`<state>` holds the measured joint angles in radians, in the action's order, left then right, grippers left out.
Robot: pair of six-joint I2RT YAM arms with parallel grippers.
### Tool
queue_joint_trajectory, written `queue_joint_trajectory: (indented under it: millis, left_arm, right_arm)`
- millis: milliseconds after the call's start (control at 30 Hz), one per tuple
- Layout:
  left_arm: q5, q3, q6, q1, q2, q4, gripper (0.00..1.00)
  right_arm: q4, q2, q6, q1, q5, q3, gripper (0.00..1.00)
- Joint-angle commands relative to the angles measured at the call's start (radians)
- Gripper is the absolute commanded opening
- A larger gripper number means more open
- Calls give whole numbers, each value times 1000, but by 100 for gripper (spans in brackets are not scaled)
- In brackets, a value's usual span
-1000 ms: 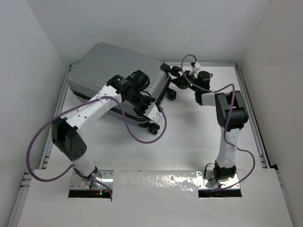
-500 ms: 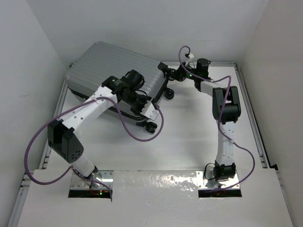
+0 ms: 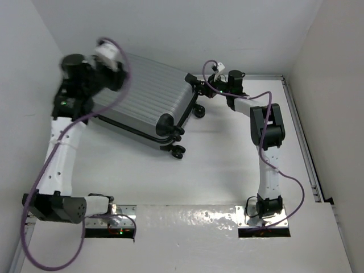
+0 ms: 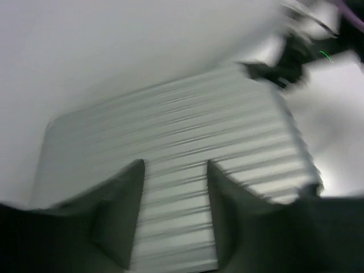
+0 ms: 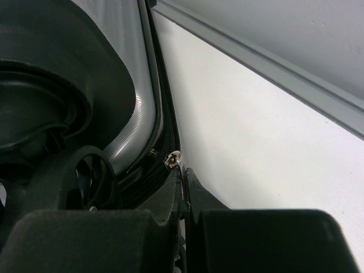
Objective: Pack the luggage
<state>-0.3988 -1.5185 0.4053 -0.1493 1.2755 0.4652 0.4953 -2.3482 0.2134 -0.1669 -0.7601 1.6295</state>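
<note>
The luggage (image 3: 148, 99) is a silver-grey ribbed hard-shell suitcase lying shut at the back left, with black wheels (image 3: 178, 152) at its right end. My left gripper (image 3: 114, 71) is raised above its far-left end, blurred and open; in the left wrist view (image 4: 175, 165) the dark fingers are spread over the ribbed shell (image 4: 187, 125) with nothing between them. My right gripper (image 3: 195, 84) is at the luggage's far-right corner. In the right wrist view (image 5: 183, 173) it is shut on the zipper pull (image 5: 172, 161), beside the black zipper track and a wheel (image 5: 34, 131).
White walls close in the left, back and right sides. A grey metal rail (image 3: 267, 77) runs along the back right edge and also shows in the right wrist view (image 5: 256, 62). Purple cables hang from both arms.
My left arm left the luggage's near-right side and swung up to the far left. My right gripper slid left along the far corner. The luggage shifted slightly.
</note>
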Motion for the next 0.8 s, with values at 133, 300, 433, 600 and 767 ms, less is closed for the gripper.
queue_joint_trajectory:
  millis: [133, 300, 433, 600, 767]
  left_arm:
    - [54, 116, -332, 660, 97, 291, 10]
    - [175, 160, -350, 720, 310, 178, 20]
    - [207, -88, -332, 602, 642, 116, 26]
    - [154, -352, -220, 458, 870, 64, 28]
    - [-67, -514, -100, 363, 1030, -2, 34]
  right_arm:
    - [37, 59, -54, -92, 19, 3, 0]
    - [45, 64, -68, -121, 13, -5, 0]
    - [77, 163, -113, -161, 45, -149, 0]
    - [66, 291, -183, -240, 99, -328, 0]
    - [246, 391, -53, -302, 199, -578, 0]
